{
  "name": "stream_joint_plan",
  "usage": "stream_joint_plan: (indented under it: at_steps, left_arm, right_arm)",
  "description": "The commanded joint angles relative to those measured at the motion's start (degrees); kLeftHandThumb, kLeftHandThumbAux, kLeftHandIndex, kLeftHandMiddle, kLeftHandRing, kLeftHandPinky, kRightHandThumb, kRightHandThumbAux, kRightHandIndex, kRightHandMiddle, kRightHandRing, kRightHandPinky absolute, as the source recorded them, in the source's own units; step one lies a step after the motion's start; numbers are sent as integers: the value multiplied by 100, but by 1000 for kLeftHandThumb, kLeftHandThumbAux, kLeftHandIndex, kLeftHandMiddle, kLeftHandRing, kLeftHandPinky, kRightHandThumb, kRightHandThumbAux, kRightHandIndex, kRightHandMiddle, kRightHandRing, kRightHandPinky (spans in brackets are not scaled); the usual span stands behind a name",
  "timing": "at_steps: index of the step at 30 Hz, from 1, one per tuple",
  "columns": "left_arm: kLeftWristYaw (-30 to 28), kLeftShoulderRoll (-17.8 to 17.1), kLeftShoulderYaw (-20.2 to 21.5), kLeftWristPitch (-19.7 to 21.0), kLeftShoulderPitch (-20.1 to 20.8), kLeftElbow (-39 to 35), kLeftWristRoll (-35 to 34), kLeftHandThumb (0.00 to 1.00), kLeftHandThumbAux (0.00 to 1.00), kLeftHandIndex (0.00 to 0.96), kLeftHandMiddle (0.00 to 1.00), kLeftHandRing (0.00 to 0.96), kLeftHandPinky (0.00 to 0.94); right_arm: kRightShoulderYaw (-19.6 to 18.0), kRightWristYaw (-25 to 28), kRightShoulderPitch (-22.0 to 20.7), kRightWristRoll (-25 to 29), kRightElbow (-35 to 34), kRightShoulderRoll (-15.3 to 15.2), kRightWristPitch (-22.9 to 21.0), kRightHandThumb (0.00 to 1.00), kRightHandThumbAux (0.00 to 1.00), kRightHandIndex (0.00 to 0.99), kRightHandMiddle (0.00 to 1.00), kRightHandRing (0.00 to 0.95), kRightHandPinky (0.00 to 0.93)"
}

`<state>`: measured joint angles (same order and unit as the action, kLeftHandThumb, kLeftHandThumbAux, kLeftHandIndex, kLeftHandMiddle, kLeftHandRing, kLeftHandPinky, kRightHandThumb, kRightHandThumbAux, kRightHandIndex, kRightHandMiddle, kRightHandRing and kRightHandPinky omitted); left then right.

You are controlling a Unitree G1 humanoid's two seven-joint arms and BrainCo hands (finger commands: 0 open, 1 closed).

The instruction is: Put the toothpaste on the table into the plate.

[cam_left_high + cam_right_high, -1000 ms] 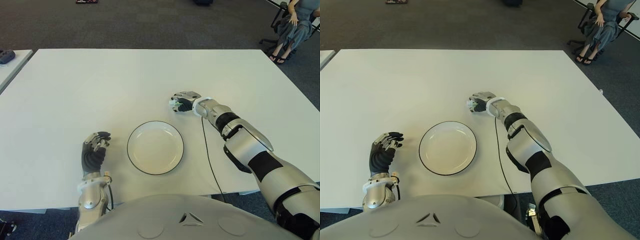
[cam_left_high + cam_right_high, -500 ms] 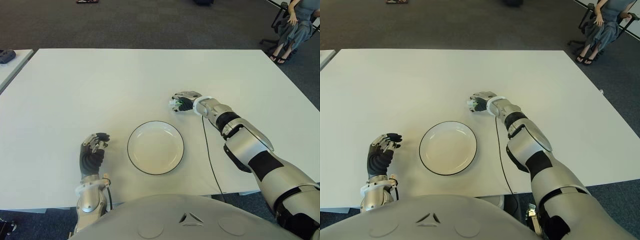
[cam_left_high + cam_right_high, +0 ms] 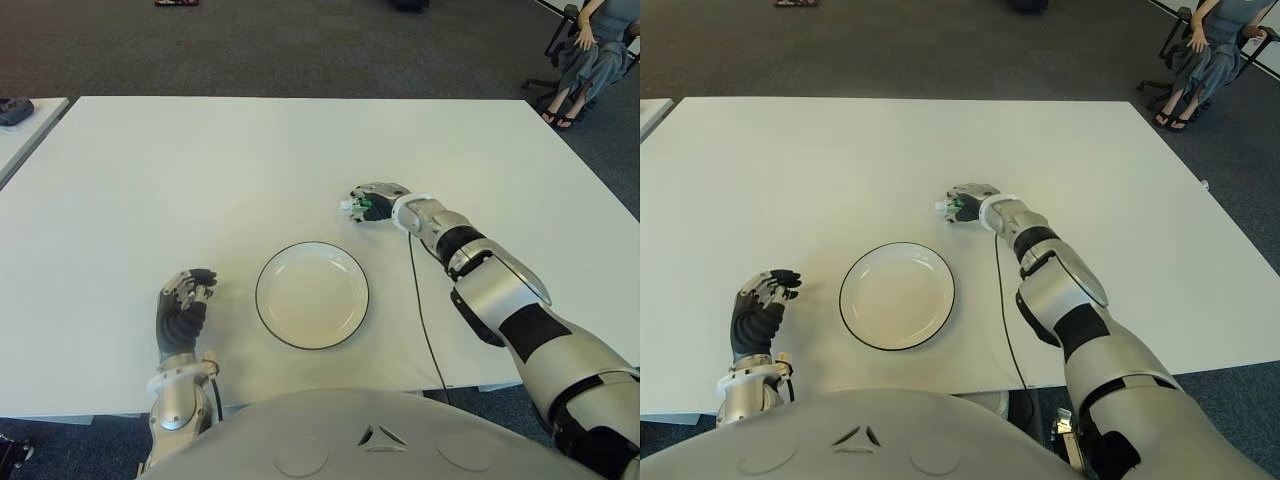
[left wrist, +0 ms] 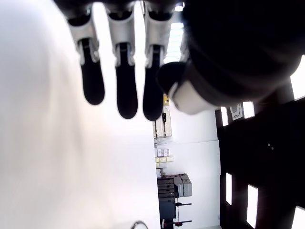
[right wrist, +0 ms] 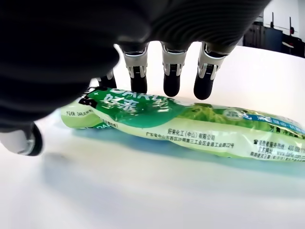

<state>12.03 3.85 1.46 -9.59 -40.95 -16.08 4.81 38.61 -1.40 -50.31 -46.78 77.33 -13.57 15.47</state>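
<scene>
The right hand (image 3: 372,203) is seen just right of the frame centre, above the plate (image 3: 311,295). Its fingers (image 5: 171,76) are arched over the toothpaste (image 5: 181,124) and not yet closed on it. For a firm grasp, the thumb should be brought under the tube before lifting. The tube, green and white, lies flat on the table (image 3: 200,180). The left hand (image 3: 182,308) is seen at lower left with fingers relaxed, holding nothing.

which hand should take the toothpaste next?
Right. The right hand is already over the toothpaste, fingers around it but not closed. The left hand sits left of the plate, far away.
</scene>
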Motion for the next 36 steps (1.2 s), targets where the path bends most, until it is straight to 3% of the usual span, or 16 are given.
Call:
stream_joint_plan:
  at_steps: [1, 8, 18, 25, 36]
  left_arm:
    - [-111, 7, 18, -9, -36, -58, -70, 708, 724, 421, 437, 404, 378]
    - [-136, 4, 33, 61, -54, -112, -118, 709, 724, 421, 434, 403, 383]
    - [-122, -41, 48, -86, -50, -60, -50, 708, 723, 422, 435, 410, 402]
    - [-129, -71, 51, 25, -64, -110, -60, 705, 724, 422, 433, 407, 400]
    - [-74, -39, 57, 71, -84, -136, 12, 706, 724, 422, 443, 416, 389]
  right_arm:
    - [-100, -9, 153, 94, 86, -94, -215, 475, 355, 0, 0, 0, 0]
    - [-338, -28, 172, 286, 36, -189, -238, 439, 351, 5, 0, 0, 0]
    - [-444, -167, 319, 328, 43, -281, -368, 404, 339, 22, 0, 0, 0]
    - [-487, -234, 361, 372, 31, -303, -384, 403, 333, 26, 0, 0, 0]
    - [-633, -424, 470, 513, -6, -319, -332, 421, 404, 57, 0, 0, 0]
